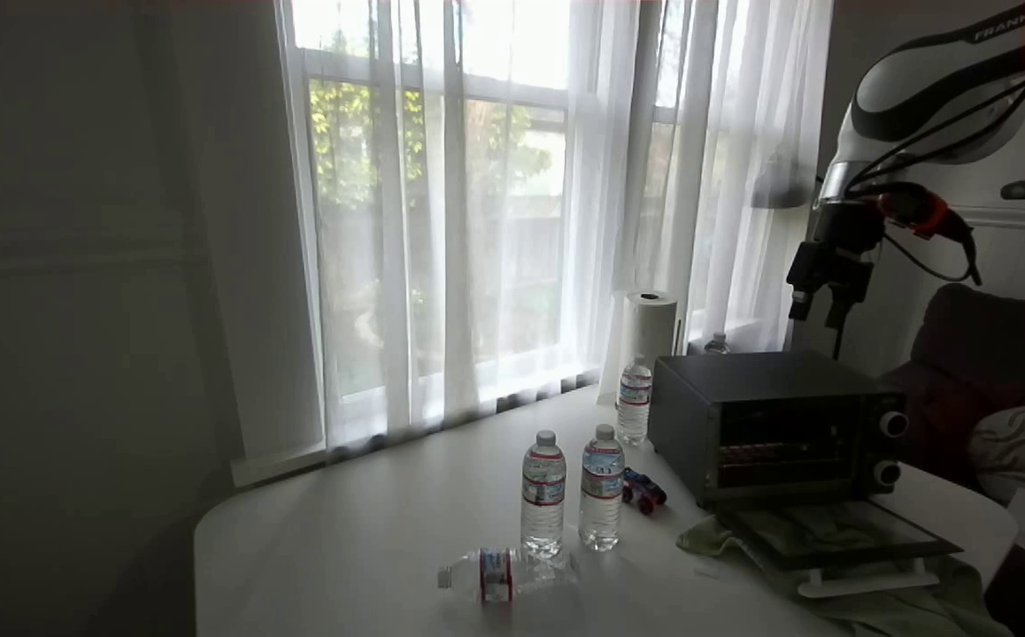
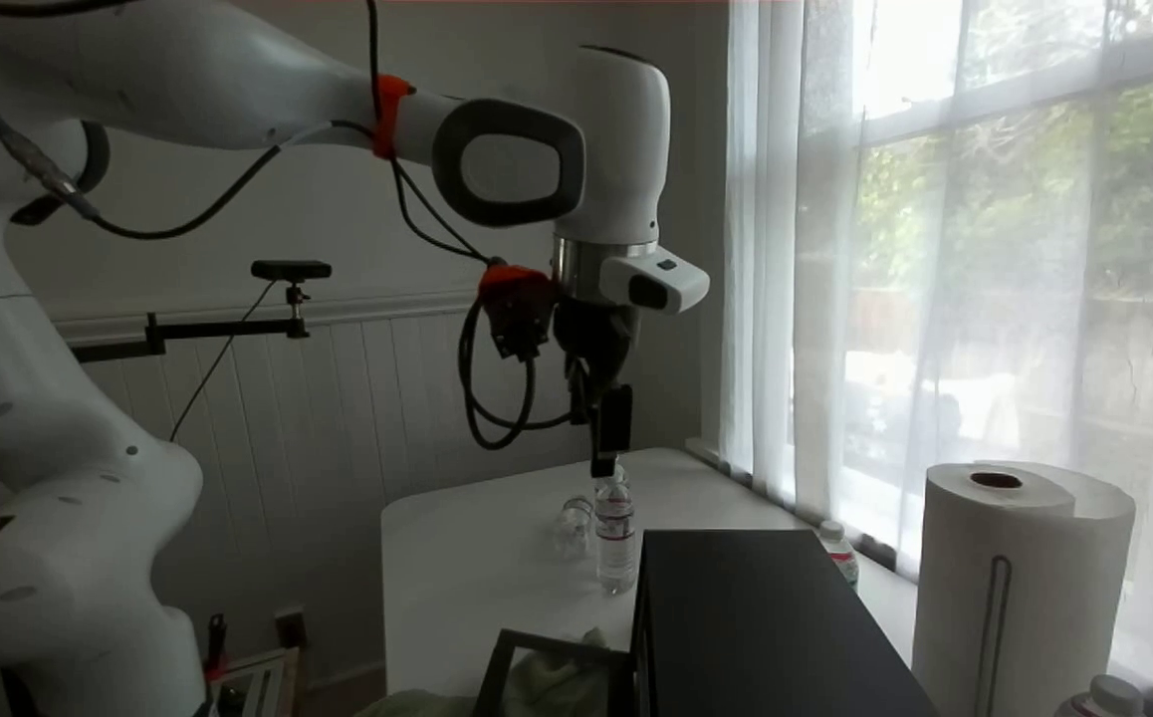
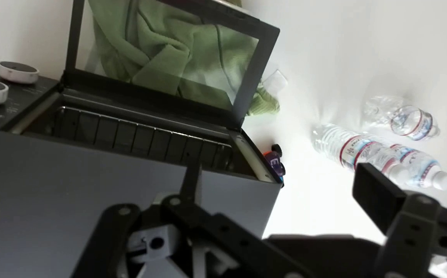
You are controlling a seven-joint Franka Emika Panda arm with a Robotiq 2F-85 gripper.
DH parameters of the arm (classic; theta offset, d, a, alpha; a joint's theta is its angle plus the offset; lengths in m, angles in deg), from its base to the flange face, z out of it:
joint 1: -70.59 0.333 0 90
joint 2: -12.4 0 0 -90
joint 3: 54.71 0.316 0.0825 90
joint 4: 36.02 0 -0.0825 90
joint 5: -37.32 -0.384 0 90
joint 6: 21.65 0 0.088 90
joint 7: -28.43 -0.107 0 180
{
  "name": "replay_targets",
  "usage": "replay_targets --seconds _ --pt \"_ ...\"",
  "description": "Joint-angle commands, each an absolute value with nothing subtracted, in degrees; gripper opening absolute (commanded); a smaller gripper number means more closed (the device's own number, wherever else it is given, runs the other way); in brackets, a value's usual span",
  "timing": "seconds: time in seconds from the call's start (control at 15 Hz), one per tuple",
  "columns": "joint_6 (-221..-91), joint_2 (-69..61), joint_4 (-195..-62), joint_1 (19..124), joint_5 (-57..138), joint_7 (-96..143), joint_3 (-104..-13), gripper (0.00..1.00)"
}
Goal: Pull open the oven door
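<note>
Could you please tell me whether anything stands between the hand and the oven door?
Nothing visible does: the wrist view shows the lowered oven door unobstructed, though the hand, higher up, may need to clear the oven's roof.

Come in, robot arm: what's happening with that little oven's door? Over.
Jaws open, empty, higher than the oven. Oven door folded down, open. Green towel bunched underneath, not keeping it shut.
</note>
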State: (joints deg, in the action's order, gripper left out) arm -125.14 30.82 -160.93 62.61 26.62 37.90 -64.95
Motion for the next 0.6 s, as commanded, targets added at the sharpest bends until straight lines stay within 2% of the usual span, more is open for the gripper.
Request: replay_targets --seconds 0.0,0.53 --pt "-125.0 30.9 -160.7 62.8 26.4 38.5 -65.4 1.00" --pt "-125.2 30.9 -160.7 62.9 26.3 39.0 -65.6 1.00"
